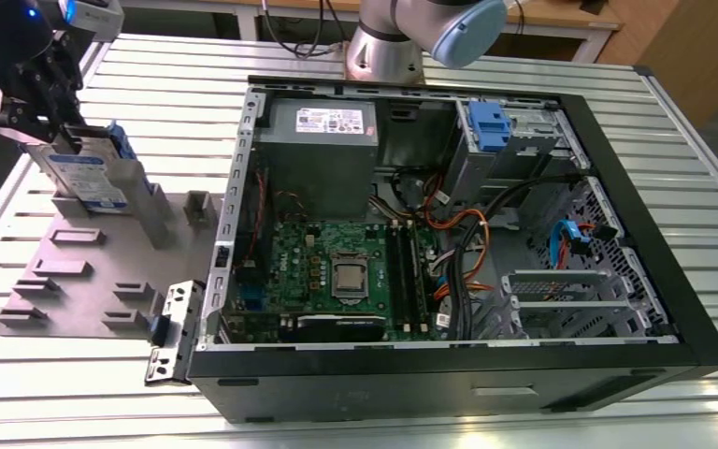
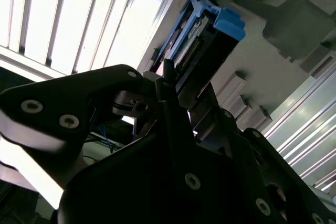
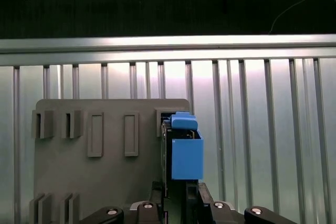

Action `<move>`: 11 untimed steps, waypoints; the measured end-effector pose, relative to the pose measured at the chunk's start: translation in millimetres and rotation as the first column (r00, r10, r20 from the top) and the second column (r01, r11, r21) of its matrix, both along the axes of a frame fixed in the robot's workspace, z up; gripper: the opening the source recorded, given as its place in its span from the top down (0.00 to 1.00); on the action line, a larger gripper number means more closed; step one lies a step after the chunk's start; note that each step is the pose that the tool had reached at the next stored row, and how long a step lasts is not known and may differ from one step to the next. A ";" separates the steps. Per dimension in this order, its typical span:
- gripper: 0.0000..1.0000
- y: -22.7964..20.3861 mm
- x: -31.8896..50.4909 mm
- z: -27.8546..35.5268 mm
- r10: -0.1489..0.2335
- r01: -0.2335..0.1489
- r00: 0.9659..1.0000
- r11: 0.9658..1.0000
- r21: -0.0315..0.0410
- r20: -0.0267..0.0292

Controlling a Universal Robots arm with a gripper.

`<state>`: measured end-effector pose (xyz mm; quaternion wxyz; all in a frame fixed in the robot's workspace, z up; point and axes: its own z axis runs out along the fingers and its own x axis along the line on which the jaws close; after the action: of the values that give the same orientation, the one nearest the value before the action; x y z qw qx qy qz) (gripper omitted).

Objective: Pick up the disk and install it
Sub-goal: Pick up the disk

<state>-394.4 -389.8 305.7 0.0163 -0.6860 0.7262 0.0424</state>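
While upright, blue-framed grey disk (image 1: 85, 178)

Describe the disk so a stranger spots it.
Beside the open computer case, on the exterior view's left, lies a grey slotted plate. The disk stands on edge at its far end, blue-framed with a white-and-blue label among plain grey blocks.

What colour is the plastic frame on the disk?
Blue. The disk shows it best in the first wrist view.

Open computer case (image 1: 459, 379) on slatted metal table (image 1: 184, 75). Grey slotted plate (image 1: 85, 290) just beside it. Motherboard (image 1: 322, 253) inside.
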 end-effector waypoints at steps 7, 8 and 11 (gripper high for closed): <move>0.64 0.0 0.0 0.6 0.000 0.000 1.000 1.000 0.000 0.000; 0.64 0.0 0.0 0.7 0.000 0.000 1.000 1.000 0.000 0.000; 0.63 0.0 0.0 0.9 0.000 0.000 1.000 1.000 0.000 0.000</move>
<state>-394.4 -389.8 306.6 0.0162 -0.6860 0.7262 0.0425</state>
